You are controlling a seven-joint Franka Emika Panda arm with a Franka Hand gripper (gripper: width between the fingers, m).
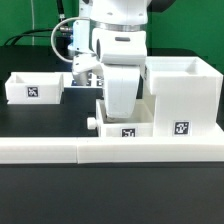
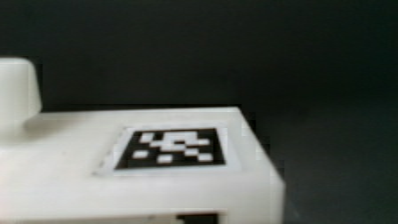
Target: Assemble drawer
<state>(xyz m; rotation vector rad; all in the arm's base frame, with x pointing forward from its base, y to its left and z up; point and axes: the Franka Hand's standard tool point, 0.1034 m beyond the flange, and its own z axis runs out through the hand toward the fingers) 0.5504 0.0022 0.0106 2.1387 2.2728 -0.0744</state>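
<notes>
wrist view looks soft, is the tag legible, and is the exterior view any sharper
Wrist view: blurred and out of focus, but the tag shows its black-and-white blocks. Exterior view: sharper and evenly lit, the white housing slightly washed out, no hard glare.

Bright, even light fills the exterior view, pushing the white drawer housing close to glare against the black table. Shadows are faint and soft, perhaps cast by overhead lamps. The wrist view is dimmer and out of focus throughout, and the square tag shows smeared, greyish edges.
</notes>
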